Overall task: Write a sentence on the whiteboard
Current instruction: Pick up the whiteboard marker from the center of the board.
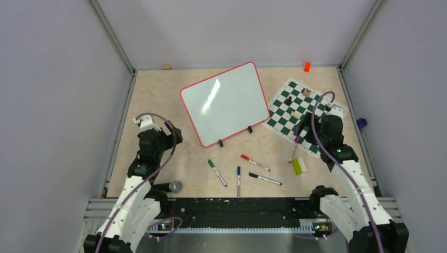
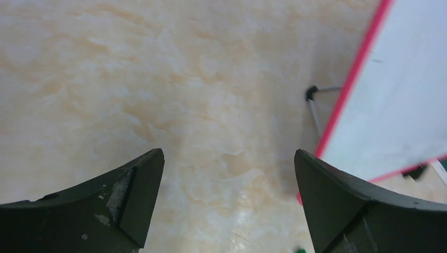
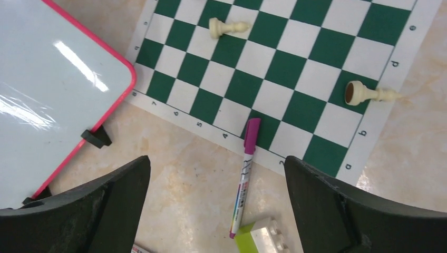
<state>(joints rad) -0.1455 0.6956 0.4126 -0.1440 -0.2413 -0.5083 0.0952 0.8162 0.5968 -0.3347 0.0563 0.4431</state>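
The whiteboard lies tilted at the middle back of the table, with a red-pink rim and black feet. Its face is blank with glare, and no sentence shows on it. Its corner appears in the left wrist view and the right wrist view. My left gripper hovers open over bare table, left of the board. My right gripper hangs open above a purple marker that lies across the chess mat's edge. Neither gripper holds anything.
A green-and-white chess mat with toppled pieces lies right of the board. Green, red, blue and black markers lie in front. A lime-white brick and a microphone are near the front.
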